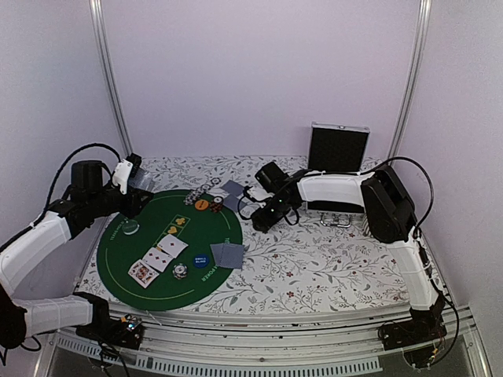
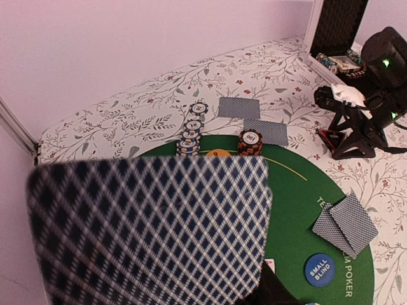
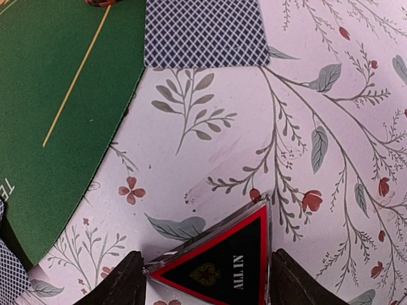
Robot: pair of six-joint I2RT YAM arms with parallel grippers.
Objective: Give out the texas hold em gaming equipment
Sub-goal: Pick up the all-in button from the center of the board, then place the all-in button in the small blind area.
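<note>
My left gripper [image 1: 132,191] is shut on grey-blue-backed playing cards [image 2: 152,229], held above the left rim of the green mat [image 1: 149,290]; they cover the lower left of the left wrist view and hide the fingers. On the floral cloth my right gripper [image 3: 206,279] is closing on the dark red-edged "ALL IN" triangular marker [image 3: 222,264], and both fingertips [image 3: 124,283] are at its sides. The mat holds striped poker chips [image 2: 191,130], an orange-black chip stack [image 2: 250,141], an orange disc [image 2: 217,153], a blue "SMALL BLIND" disc [image 2: 318,268] and face-down card pairs [image 2: 346,222].
A silver-and-black hinged case [image 1: 338,149] stands open at the back right, behind the right arm. Face-up cards [image 1: 157,255] and a single chip [image 1: 180,272] lie near the mat's front. Another face-down card [image 3: 203,32] lies just ahead of the marker by the mat edge.
</note>
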